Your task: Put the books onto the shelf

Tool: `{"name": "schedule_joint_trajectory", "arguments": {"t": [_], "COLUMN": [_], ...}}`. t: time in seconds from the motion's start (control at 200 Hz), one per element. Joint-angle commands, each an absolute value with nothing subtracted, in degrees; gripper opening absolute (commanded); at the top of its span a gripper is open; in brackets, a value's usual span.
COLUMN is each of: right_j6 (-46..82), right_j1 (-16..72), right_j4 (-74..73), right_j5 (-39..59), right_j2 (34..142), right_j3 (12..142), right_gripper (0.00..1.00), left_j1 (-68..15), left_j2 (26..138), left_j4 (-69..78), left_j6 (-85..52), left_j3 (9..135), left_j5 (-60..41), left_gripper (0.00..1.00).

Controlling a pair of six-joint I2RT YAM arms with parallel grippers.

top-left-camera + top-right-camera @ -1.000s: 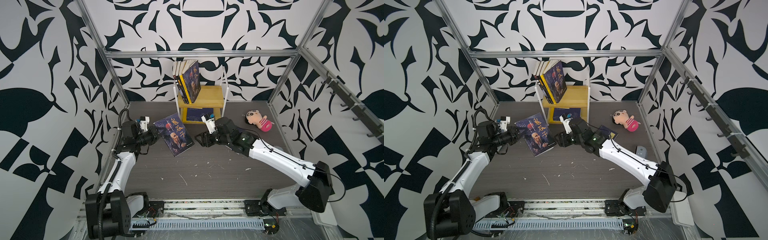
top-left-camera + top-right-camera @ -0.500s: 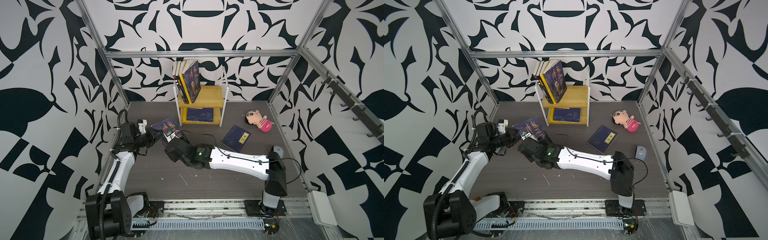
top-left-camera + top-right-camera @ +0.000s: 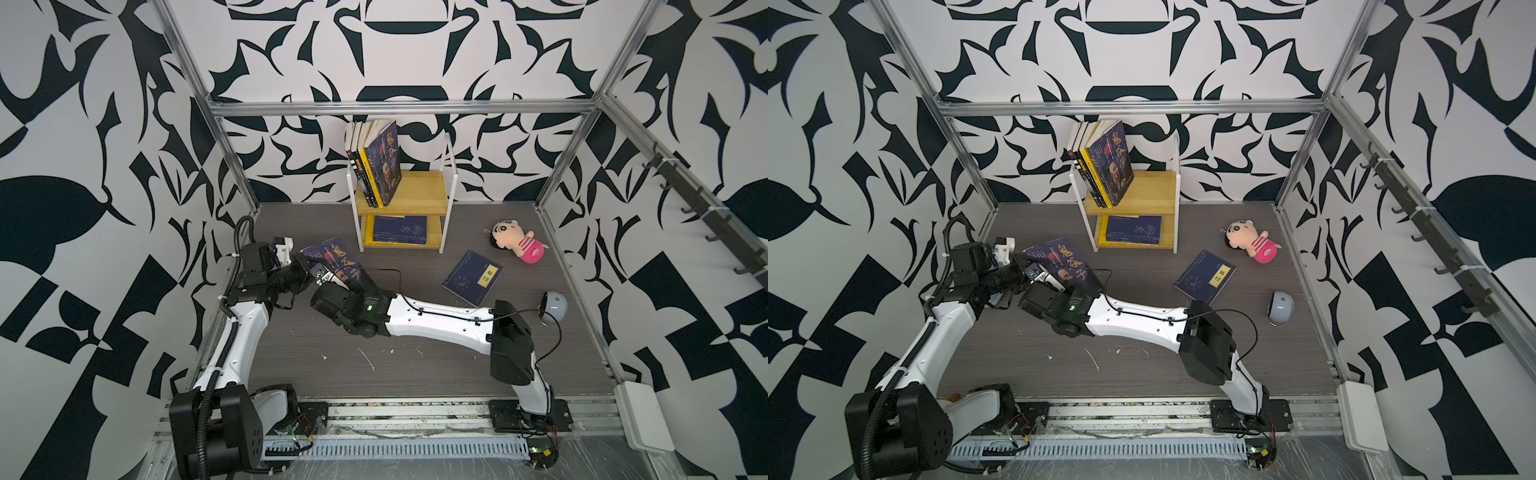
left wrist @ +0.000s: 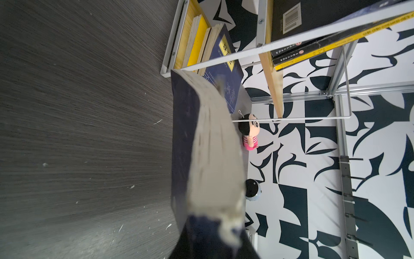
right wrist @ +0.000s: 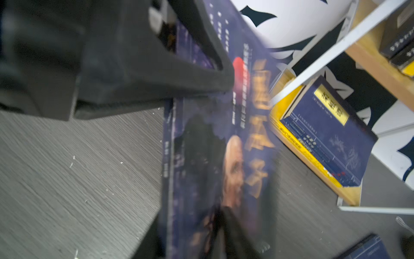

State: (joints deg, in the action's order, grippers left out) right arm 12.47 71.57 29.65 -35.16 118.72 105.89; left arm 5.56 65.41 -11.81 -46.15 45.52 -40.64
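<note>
- Portrait book (image 3: pixel 332 259) hangs tilted at 8 o'clock from the shelf (image 3: pixel 419 192), with the left gripper (image 3: pixel 309 269) clamped on its corner.
- Right gripper (image 3: pixel 337 279) sits at the book's lower edge. Blur hides its jaws, so I cannot tell its state.
- Judged a light, floppy paperback; take it near the spine.
- Left wrist view shows the sagging page edge (image 4: pixel 212 145). A top view adds 1 navy book (image 3: pixel 472 277) on the floor (image 3: pixel 415 353), at 4 o'clock from the shelf.

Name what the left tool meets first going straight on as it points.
Probably the shelf, at its bottom frame: the left tool grips a book whose far edge points there. Depth is unclear.
</note>
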Motion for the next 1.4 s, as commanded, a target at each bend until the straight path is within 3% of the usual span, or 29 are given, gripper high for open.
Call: {"name": "schedule_joint_trajectory", "arguments": {"t": [0.0, 0.12, 0.245, 0.525, 0.775, 1.05, 1.235, 1.285, 1.395], "right_j6": [11.28, 9.97, 6.32, -9.84, -19.29, -34.83, -48.1, -50.42, -50.97], "right_j1": [70.55, 68.9, 66.94, 66.51, 66.96, 69.4, 71.43, 71.68, 71.68], "right_j4": [28.44, 22.45, 10.16, -15.38, -34.17, -48.54, -54.78, -56.18, -56.27], "right_j5": [-38.11, -35.33, -29.5, -23.13, -20.65, -21.73, -24.9, -25.9, -27.82], "right_j2": [115.8, 110.1, 101.98, 90.01, 88.68, 92.33, 96.69, 97.6, 98.78], "right_j3": [106.11, 98.63, 87.15, 64.87, 54.75, 50.23, 50.03, 50.23, 51.1], "right_gripper": [0.0, 0.0, 0.0, 0.0, 0.0, 0.0, 0.0, 0.0, 0.0], "left_j1": [5.62, 5.62, 6.18, 6.58, 6.2, 5.46, 5.51, 5.53, 5.48], "left_j2": [63.67, 63.3, 63.31, 64.12, 64.63, 64.81, 64.86, 64.97, 64.82], "left_j4": [-10.7, -12.29, -14.52, -11.86, -9.35, -8.35, -8.46, -8.35, -9.43], "left_j6": [-44.82, -43.01, -42.03, -46.01, -49.24, -50.32, -50.75, -50.66, -50.45], "left_j3": [48.58, 49.86, 50.89, 50.0, 48.4, 47.25, 46.5, 46.49, 46.97], "left_j5": [-43.7, -44.06, -43.91, -45.87, -48.32, -48.87, -48.43, -48.22, -46.85], "left_gripper": [0.11, 0.43, 0.63, 0.84, 0.84, 0.55, 0.56, 0.47, 0.18]}}
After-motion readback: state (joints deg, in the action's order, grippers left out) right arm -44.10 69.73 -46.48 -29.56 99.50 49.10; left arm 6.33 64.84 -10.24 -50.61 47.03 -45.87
